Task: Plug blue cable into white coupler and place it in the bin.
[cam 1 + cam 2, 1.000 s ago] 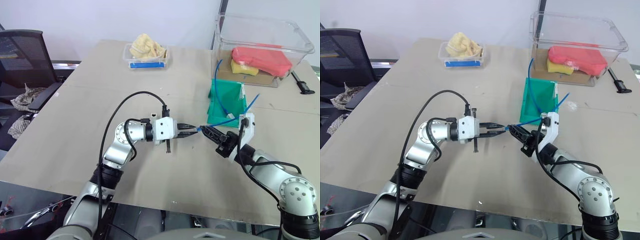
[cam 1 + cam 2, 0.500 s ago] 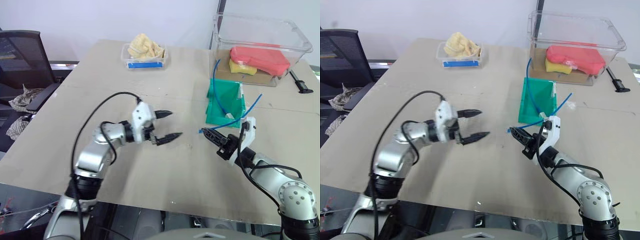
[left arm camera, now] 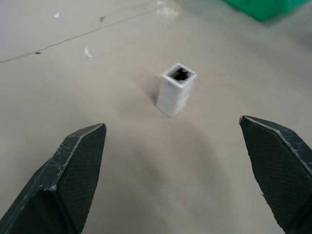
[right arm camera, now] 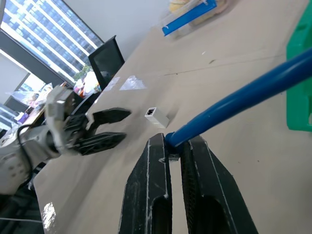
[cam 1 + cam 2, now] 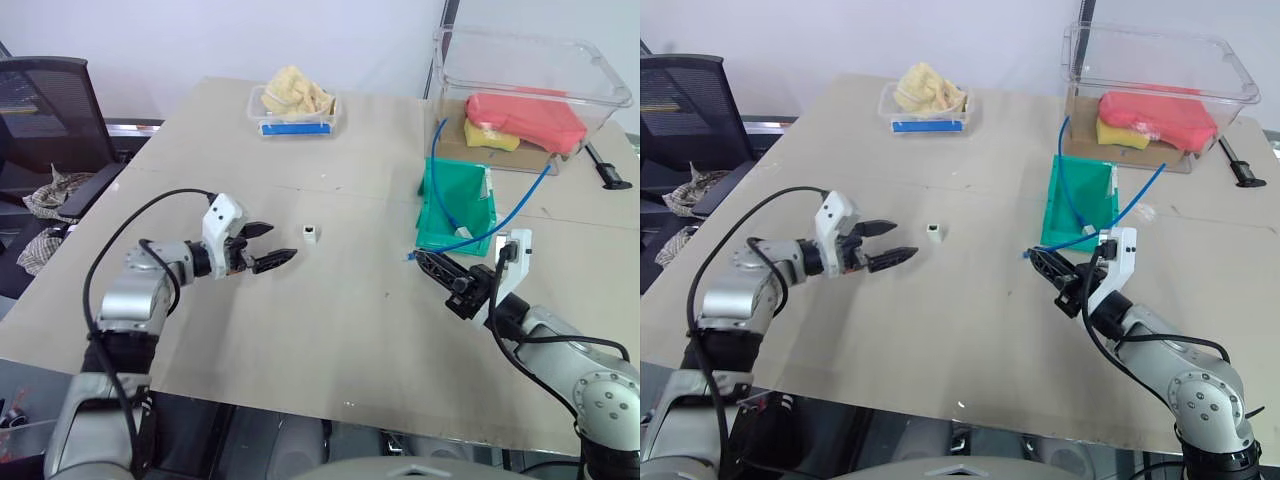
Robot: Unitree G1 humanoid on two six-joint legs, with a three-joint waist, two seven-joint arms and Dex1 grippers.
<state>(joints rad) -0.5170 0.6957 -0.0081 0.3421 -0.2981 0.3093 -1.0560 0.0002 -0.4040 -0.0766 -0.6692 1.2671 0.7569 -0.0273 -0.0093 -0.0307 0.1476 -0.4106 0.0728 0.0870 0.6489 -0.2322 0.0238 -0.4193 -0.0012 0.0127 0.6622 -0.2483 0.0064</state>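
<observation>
Risk, as judged here: the tiny white boxy plastic coupler stands loose and upright on the beige tabletop, socket upward, so an off-centre closing of the left gripper could tip it or push it away; the thin light-blue network cable could also drag on the small bright green plastic bin, through which its slack runs, and twist the plug out of line. The left forearm lies low at the table's left, its two black fingers spread wide and empty, pointing right at the coupler just beyond their tips. The right gripper, at the near right, points left and is closed on the cable's end close to the plug. The bin sits just beyond it, well right of the coupler
</observation>
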